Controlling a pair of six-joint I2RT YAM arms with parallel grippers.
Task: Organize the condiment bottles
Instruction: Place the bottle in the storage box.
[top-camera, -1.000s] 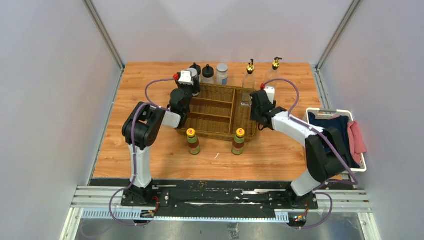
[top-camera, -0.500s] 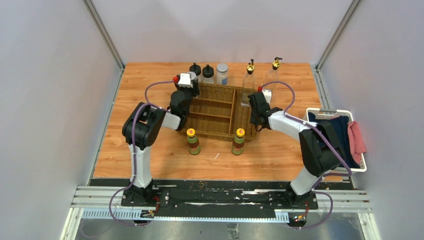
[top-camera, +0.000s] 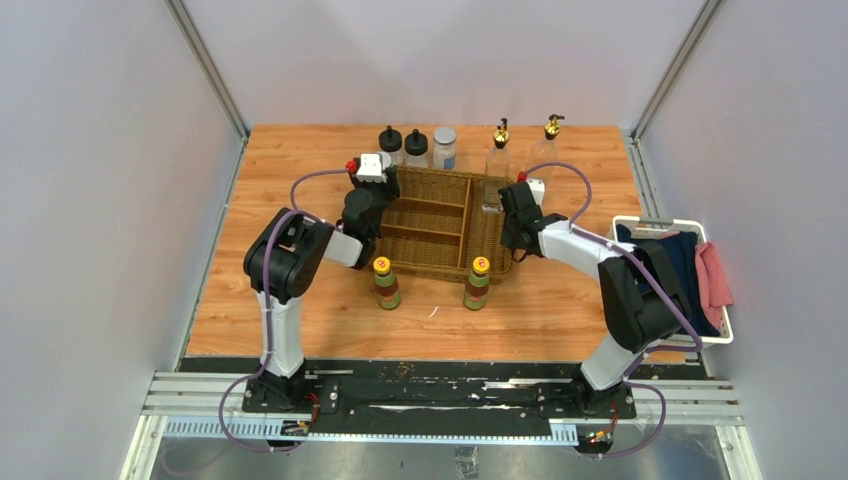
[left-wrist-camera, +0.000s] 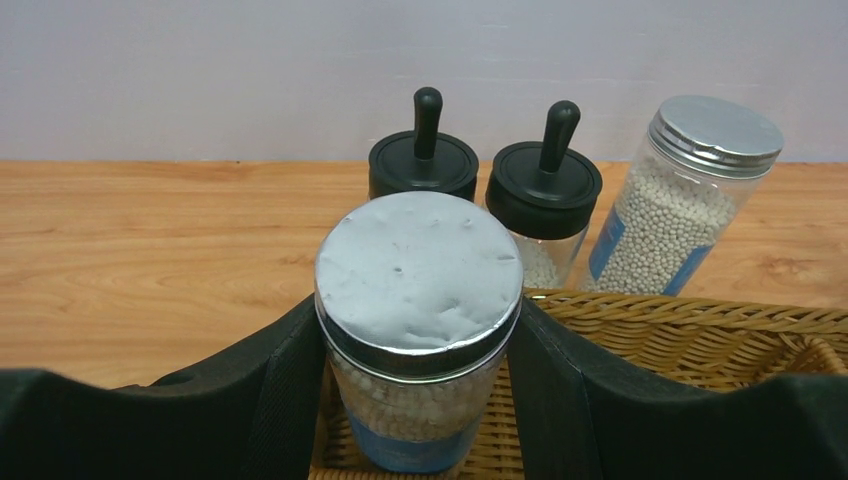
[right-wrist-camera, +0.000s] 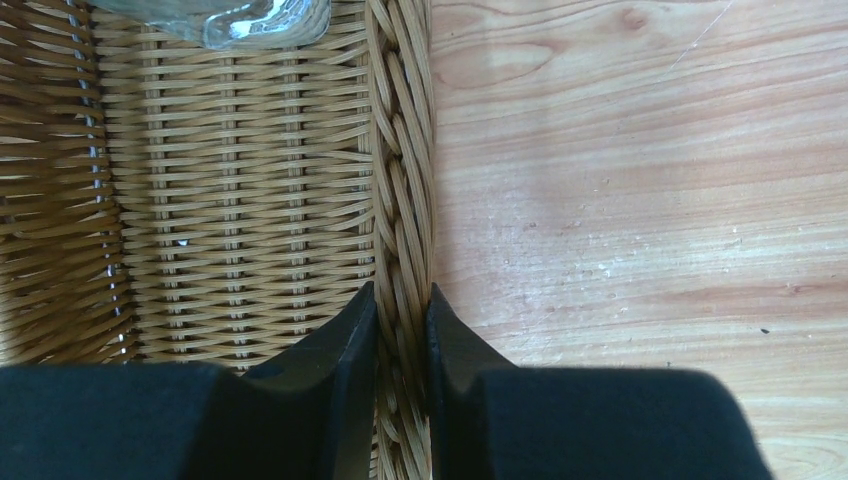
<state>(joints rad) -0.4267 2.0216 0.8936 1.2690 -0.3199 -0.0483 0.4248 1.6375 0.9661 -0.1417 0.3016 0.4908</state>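
Pellet-filled grey-lidded jar (left-wrist-camera: 418, 300) at corner of wicker basket (left-wrist-camera: 700, 318)

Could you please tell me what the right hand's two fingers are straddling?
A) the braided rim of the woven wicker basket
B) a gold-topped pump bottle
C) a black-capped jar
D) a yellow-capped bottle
A: in the right wrist view the right hand has one finger on each side of the woven wicker basket rim.

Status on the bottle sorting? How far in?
Done so far: one gold-topped bottle in the basket. In hand: left claw holds a grey-lidded jar at its back-left corner; right claw grips its right rim. Left: second jar, two black-capped, one gold-topped behind; two yellow-capped bottles in front.
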